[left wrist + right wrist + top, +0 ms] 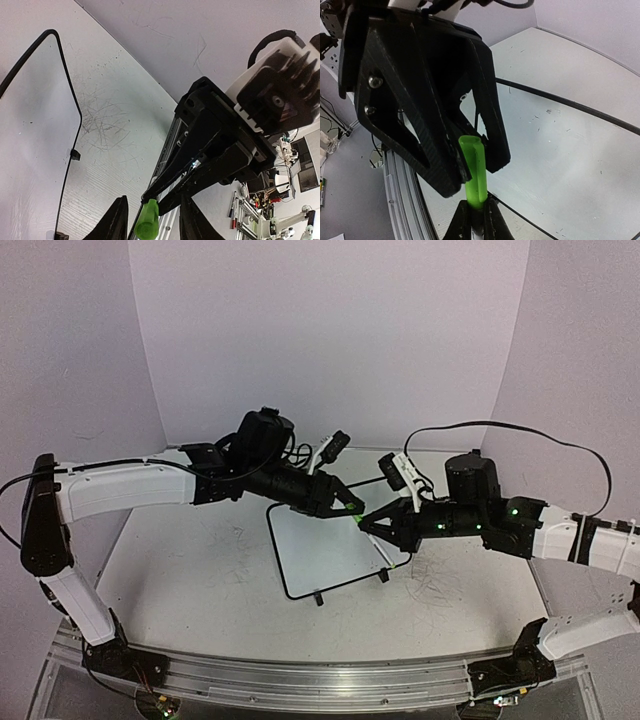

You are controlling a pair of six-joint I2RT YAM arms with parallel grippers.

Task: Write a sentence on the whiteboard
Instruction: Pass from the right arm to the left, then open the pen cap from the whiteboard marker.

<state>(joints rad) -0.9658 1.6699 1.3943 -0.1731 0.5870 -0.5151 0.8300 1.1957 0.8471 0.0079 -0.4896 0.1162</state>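
The whiteboard (300, 565) lies on the table between the arms, black-framed, its face blank apart from small specks; no green sentence shows on it. My right gripper (370, 524) is shut on a marker with a green cap (355, 515) and holds it above the board's right edge. In the right wrist view the cap (476, 167) sticks up from my right gripper (479, 222). My left gripper (349, 506) is open, its fingers (116, 220) standing on either side of the cap (147, 221) with gaps showing. The board also shows in the left wrist view (30, 125) and the right wrist view (560, 150).
The white table (190, 580) carries faint grey scribbles, dense right of the board (440, 585). Purple walls close in the back and sides. An aluminium rail (320, 680) runs along the near edge. Spare markers lie off the table (232, 205).
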